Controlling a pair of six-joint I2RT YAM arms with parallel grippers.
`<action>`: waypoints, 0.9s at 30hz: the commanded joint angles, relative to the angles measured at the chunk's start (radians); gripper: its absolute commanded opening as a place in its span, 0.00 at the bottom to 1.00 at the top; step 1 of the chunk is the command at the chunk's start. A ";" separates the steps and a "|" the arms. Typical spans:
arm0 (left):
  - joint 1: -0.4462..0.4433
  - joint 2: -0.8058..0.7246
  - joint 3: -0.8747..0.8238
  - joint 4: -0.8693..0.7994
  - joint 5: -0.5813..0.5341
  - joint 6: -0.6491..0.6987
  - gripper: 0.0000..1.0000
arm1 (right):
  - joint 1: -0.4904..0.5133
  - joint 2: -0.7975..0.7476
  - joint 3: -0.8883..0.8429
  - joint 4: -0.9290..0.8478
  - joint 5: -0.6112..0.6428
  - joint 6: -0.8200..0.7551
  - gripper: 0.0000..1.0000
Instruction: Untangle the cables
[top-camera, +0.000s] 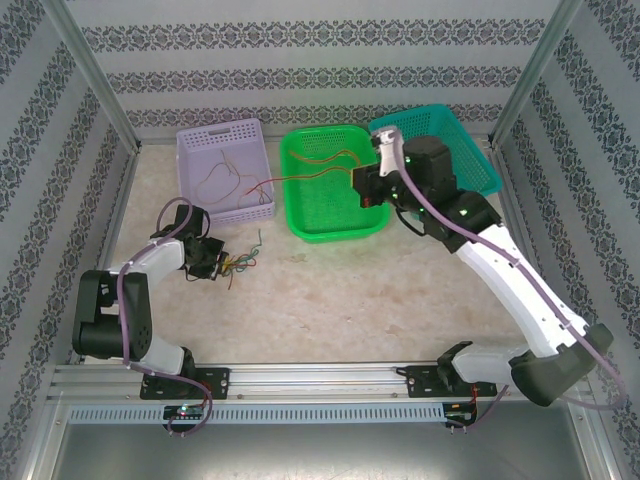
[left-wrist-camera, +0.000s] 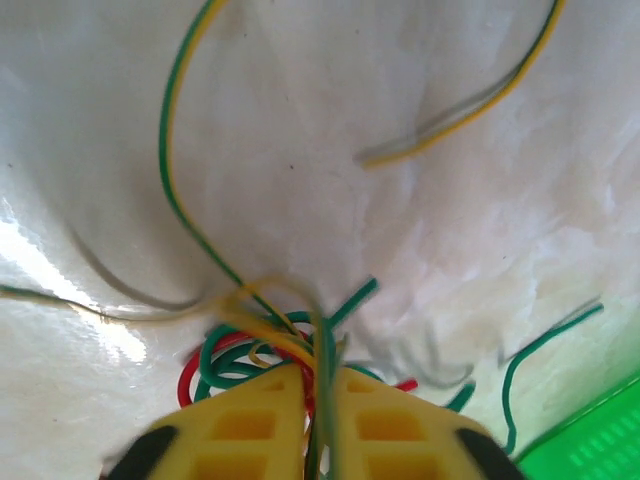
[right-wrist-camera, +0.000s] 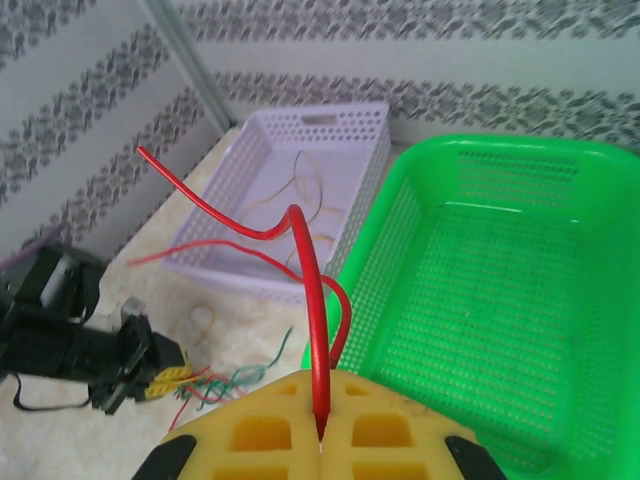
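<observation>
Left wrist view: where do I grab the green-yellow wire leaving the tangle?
Take the green-yellow wire on its open curve, away from the tangle. Come from above, closing across it: there it seems flat and alone on the table.

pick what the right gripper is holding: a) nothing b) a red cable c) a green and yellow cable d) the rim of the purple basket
b: in the right wrist view the right gripper is shut on a red cable, which rises from between its jaws and curves away to the left.
</observation>
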 joint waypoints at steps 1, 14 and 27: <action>-0.025 -0.046 0.048 -0.059 -0.033 0.034 0.26 | -0.057 -0.048 0.018 0.031 0.003 0.063 0.00; -0.130 -0.123 0.184 -0.139 -0.035 0.094 0.65 | -0.343 -0.132 -0.127 0.232 -0.001 0.378 0.00; -0.195 -0.223 0.226 -0.104 -0.010 0.166 0.75 | -0.529 0.033 -0.230 0.497 0.122 0.697 0.00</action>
